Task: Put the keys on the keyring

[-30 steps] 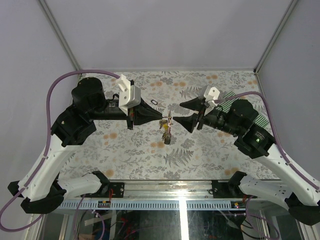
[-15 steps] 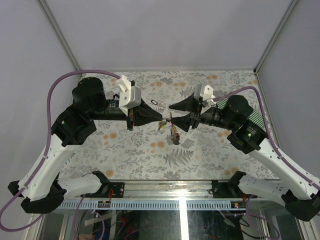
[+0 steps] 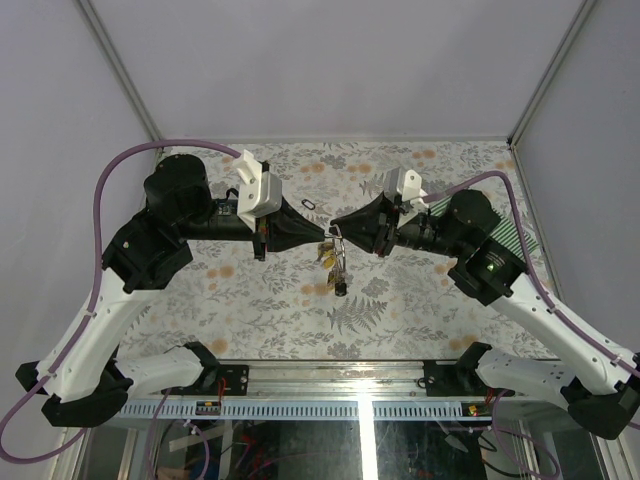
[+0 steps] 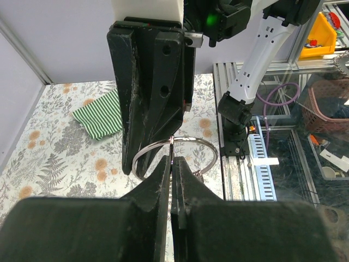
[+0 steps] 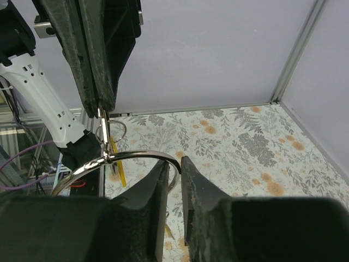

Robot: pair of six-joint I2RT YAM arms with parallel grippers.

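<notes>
The left arm (image 3: 150, 250) rises from its base at the near left, folds at the elbow and reaches inward to the right. Its wrist is about level, and its claw (image 3: 323, 236) is held up in mid-air with both fingers (image 4: 158, 180) pressed tight together on the wire of the keyring (image 4: 192, 139). The right arm (image 3: 480, 250) mirrors it from the near right, reaching left so that its claw (image 3: 336, 222) stands almost tip to tip with the left one. Its fingers (image 5: 155, 185) are drawn nearly together with a narrow slit showing between them.
</notes>
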